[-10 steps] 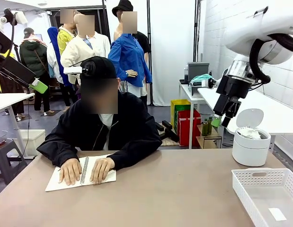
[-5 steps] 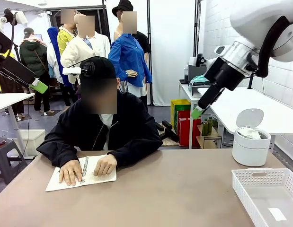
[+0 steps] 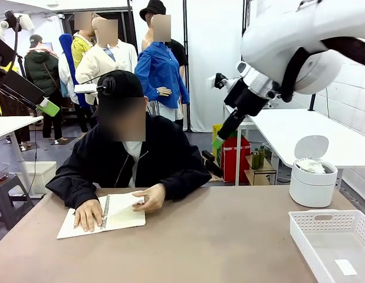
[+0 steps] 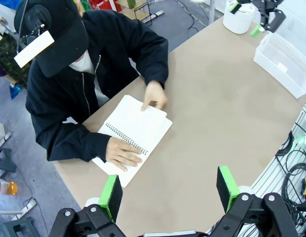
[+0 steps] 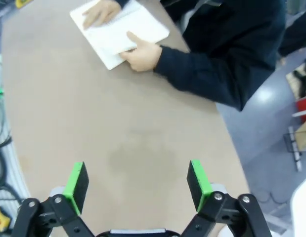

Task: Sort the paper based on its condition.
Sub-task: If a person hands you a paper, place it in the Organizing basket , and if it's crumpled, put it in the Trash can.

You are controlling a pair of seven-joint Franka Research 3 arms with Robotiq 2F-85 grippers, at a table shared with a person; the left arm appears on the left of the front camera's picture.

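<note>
Paper wad (image 3: 312, 166) lies in the open bin (image 3: 312, 190) beside the tray (image 3: 328, 219). Left claw (image 4: 169, 190) and right claw (image 5: 137, 178) hang spread and empty above the bench (image 3: 217, 236), probably free for whatever the person's hand (image 3: 150, 199) lifts from the notebook (image 3: 120, 217).

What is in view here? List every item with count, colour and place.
Open spiral-bound paper notebook: one, white, on the table in front of the person.
Round plastic bin with raised lid: one, white, far right of the table.
Crumpled paper wad: at least one, white, inside the bin.
Perforated plastic basket: one, white, near right corner.
Flat slip: one, white, in the basket.
Table: one, brown.
Person's hands: two, on the notebook.
Left gripper: black, green pads, open, above the table.
Right gripper: same colours, open, above the table.
</note>
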